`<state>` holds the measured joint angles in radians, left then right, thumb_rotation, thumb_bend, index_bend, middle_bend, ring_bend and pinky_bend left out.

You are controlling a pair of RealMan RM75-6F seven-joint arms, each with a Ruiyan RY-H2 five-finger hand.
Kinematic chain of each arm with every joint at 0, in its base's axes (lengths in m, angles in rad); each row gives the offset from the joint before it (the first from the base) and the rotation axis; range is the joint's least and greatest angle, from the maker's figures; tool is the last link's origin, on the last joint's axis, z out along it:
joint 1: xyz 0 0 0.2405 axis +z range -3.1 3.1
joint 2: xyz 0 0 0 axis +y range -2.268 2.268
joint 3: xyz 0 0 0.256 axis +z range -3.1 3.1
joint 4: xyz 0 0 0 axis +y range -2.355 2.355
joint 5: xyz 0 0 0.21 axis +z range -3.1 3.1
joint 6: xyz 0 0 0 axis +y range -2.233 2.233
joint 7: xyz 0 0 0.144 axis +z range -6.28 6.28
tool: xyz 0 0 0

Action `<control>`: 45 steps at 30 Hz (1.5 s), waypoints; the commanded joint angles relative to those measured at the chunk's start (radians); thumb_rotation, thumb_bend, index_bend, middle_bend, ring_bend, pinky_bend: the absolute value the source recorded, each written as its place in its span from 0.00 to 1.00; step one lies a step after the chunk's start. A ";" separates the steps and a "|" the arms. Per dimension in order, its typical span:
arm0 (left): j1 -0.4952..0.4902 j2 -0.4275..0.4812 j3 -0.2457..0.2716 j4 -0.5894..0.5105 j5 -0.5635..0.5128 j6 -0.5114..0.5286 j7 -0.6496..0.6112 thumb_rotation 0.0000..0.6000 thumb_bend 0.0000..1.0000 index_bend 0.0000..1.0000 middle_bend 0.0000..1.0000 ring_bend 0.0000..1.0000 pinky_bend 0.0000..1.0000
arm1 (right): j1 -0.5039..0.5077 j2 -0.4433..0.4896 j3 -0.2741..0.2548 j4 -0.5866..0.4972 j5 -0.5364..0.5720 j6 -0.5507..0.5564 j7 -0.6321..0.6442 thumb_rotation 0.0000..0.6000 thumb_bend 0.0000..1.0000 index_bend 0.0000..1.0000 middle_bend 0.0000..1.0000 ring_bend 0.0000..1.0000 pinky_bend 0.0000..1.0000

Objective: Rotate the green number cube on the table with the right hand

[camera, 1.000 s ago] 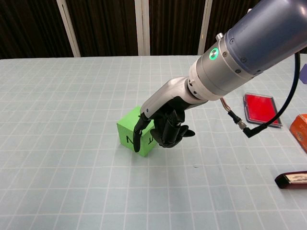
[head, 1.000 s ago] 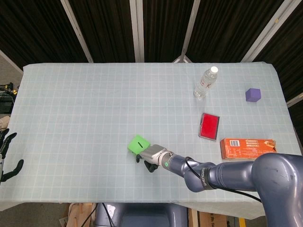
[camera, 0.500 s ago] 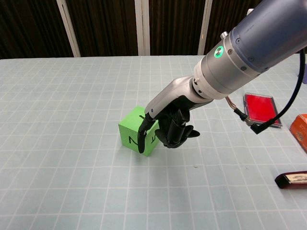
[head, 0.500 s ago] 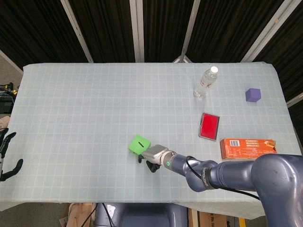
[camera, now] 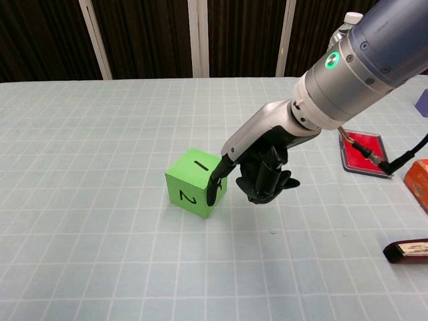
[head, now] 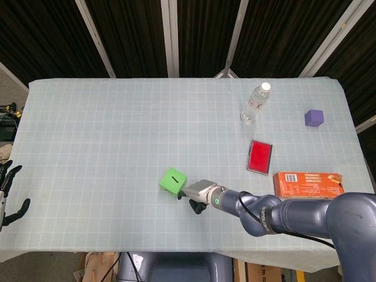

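The green number cube [camera: 194,182] sits flat on the worktop [head: 88,135], a little in front and a little left of its middle. The right robot hand [camera: 257,167] stands just beside it on the right, with one finger stretched down against the cube's right side and the other fingers curled in, holding nothing. The left robot hand [head: 8,194] is held open at the left edge. The cube looks light and stiff, perhaps foam, with smooth faces that may slip. I judge that pushing near a vertical corner will turn it best.
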<state>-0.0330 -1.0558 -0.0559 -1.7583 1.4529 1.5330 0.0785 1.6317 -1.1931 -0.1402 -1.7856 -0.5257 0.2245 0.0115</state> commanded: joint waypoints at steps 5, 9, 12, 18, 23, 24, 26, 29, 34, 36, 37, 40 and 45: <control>-0.002 0.010 0.008 -0.004 0.012 -0.009 -0.018 1.00 0.43 0.13 0.00 0.00 0.04 | 0.046 -0.017 -0.066 0.003 0.005 0.041 0.018 1.00 0.98 0.14 0.85 0.88 0.74; -0.004 0.008 0.008 -0.003 0.011 -0.013 -0.015 1.00 0.43 0.13 0.00 0.00 0.04 | 0.054 -0.019 -0.076 0.001 0.003 0.048 0.033 1.00 0.98 0.14 0.85 0.88 0.74; -0.005 0.007 0.008 -0.003 0.011 -0.014 -0.012 1.00 0.43 0.13 0.00 0.00 0.04 | 0.049 -0.017 -0.065 -0.001 -0.006 0.038 0.053 1.00 0.98 0.14 0.85 0.88 0.74; -0.004 0.008 0.008 -0.003 0.011 -0.012 -0.014 1.00 0.43 0.13 0.00 0.00 0.04 | 0.025 -0.017 -0.029 0.009 -0.047 0.021 0.084 1.00 0.98 0.14 0.85 0.88 0.74; -0.002 0.012 0.006 -0.002 0.007 -0.010 -0.024 1.00 0.43 0.13 0.00 0.00 0.04 | 0.014 -0.031 -0.019 0.026 -0.066 0.040 0.099 1.00 0.98 0.14 0.85 0.88 0.74; -0.002 0.013 0.006 -0.001 0.006 -0.010 -0.024 1.00 0.43 0.13 0.00 0.00 0.04 | 0.012 -0.034 -0.019 0.030 -0.068 0.044 0.102 1.00 0.98 0.14 0.85 0.88 0.74; -0.003 0.014 0.005 0.000 0.005 -0.012 -0.027 1.00 0.43 0.13 0.00 0.00 0.04 | 0.011 -0.038 -0.020 0.036 -0.069 0.052 0.106 1.00 0.98 0.14 0.85 0.88 0.74; -0.004 0.015 0.004 0.000 0.003 -0.014 -0.030 1.00 0.43 0.13 0.00 0.00 0.04 | 0.011 -0.044 -0.019 0.035 -0.070 0.049 0.115 1.00 0.98 0.14 0.85 0.88 0.74; -0.003 0.016 0.006 -0.001 0.007 -0.013 -0.033 1.00 0.43 0.13 0.00 0.00 0.04 | 0.011 -0.055 -0.006 0.045 -0.081 0.036 0.128 1.00 0.98 0.14 0.85 0.88 0.74; -0.003 0.017 0.005 0.000 0.007 -0.012 -0.037 1.00 0.43 0.13 0.00 0.00 0.04 | 0.010 -0.061 0.001 0.051 -0.086 0.029 0.135 1.00 0.98 0.14 0.85 0.88 0.74; -0.003 0.018 0.005 0.000 0.006 -0.012 -0.040 1.00 0.43 0.13 0.00 0.00 0.04 | 0.011 -0.066 0.005 0.054 -0.090 0.027 0.138 1.00 0.98 0.14 0.85 0.88 0.74; -0.003 0.020 0.003 0.001 0.004 -0.012 -0.046 1.00 0.43 0.13 0.00 0.00 0.04 | 0.010 -0.078 0.011 0.063 -0.095 0.031 0.146 1.00 0.98 0.14 0.85 0.88 0.74; -0.004 0.021 0.004 0.003 0.003 -0.016 -0.046 1.00 0.43 0.13 0.00 0.00 0.04 | 0.007 -0.094 0.019 0.070 -0.099 0.050 0.154 1.00 0.98 0.13 0.85 0.88 0.74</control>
<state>-0.0365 -1.0348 -0.0518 -1.7552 1.4562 1.5175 0.0321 1.6397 -1.2842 -0.1231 -1.7168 -0.6237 0.2717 0.1640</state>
